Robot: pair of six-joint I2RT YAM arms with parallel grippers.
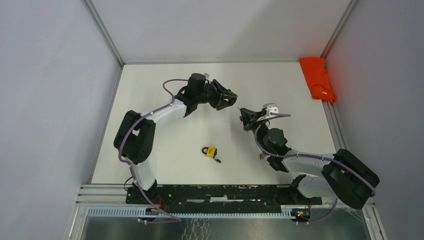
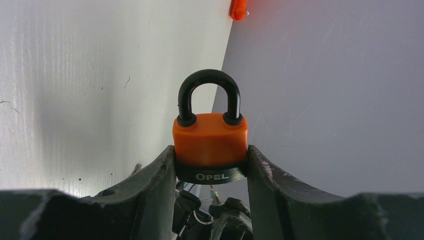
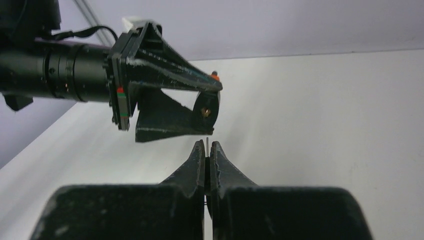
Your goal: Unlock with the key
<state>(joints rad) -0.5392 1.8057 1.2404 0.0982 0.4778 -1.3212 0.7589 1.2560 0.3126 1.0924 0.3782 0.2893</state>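
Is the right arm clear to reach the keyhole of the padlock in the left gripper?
Likely yes: the keyhole of the orange padlock faces the right gripper; its key tip sits just below, nothing between.

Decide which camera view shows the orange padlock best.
The left wrist view: the orange padlock sits centred and close, shackle up, gripped by the left claw. The right wrist view shows only its underside; the top view hides it within the claw.

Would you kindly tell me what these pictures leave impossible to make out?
Right wrist view: the key shows only as a sliver; the shut right gripper hides the rest.
Top view: the orange padlock is buried inside the left gripper.
Top view: the yellow padlock is too small to tell locked or open.
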